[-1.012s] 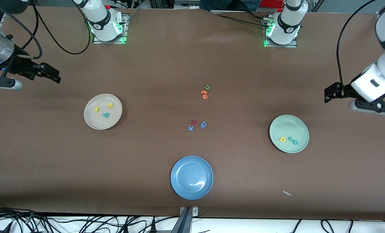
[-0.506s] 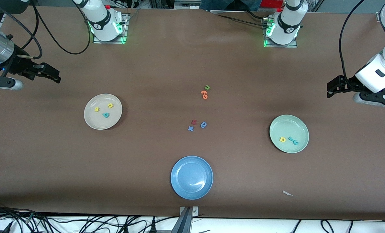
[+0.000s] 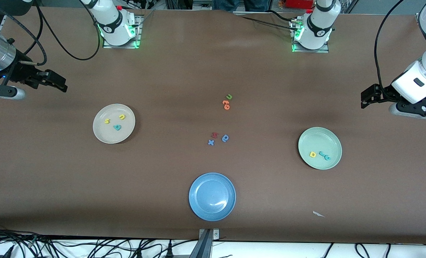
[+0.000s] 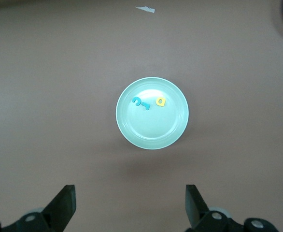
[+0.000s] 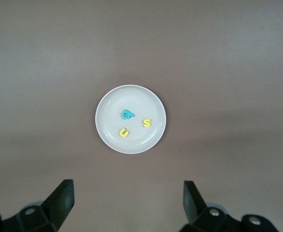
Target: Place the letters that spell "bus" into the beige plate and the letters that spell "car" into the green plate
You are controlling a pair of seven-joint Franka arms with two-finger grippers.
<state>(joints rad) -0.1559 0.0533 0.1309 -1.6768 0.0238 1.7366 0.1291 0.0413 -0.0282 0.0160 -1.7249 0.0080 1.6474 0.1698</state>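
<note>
The beige plate [image 3: 105, 135] [image 5: 141, 144] holds a teal "b" [image 3: 117, 127] [image 5: 127, 114], a yellow "u" [image 3: 122, 116] [image 5: 124, 132] and a yellow "s" [image 3: 107, 121] [image 5: 147, 123]. In the green plate [image 3: 320, 138] [image 4: 151, 131] lie a teal "c" [image 3: 327, 157] [image 4: 137, 101], a yellow "a" [image 3: 312, 154] [image 4: 161, 101] and a teal "r" [image 3: 321, 153] [image 4: 146, 106]. My left gripper [image 3: 368, 97] [image 4: 130, 205] hangs open and empty over bare table at the left arm's end. At the right arm's end, my right gripper [image 3: 57, 82] [image 5: 128, 203] is also open and empty over bare table.
Loose letters lie mid-table: a green "u" [image 3: 229, 96], orange letters [image 3: 226, 104], a red letter [image 3: 214, 135], a blue round letter [image 3: 225, 138] and a blue "x" [image 3: 211, 142]. A blue plate [image 3: 212, 196] sits nearest the front camera. A white scrap [image 3: 318, 214] lies near the front edge.
The left arm has drawn up and away from the green plate toward its end of the table, then nearly stopped. The right arm and all letters stayed still.
</note>
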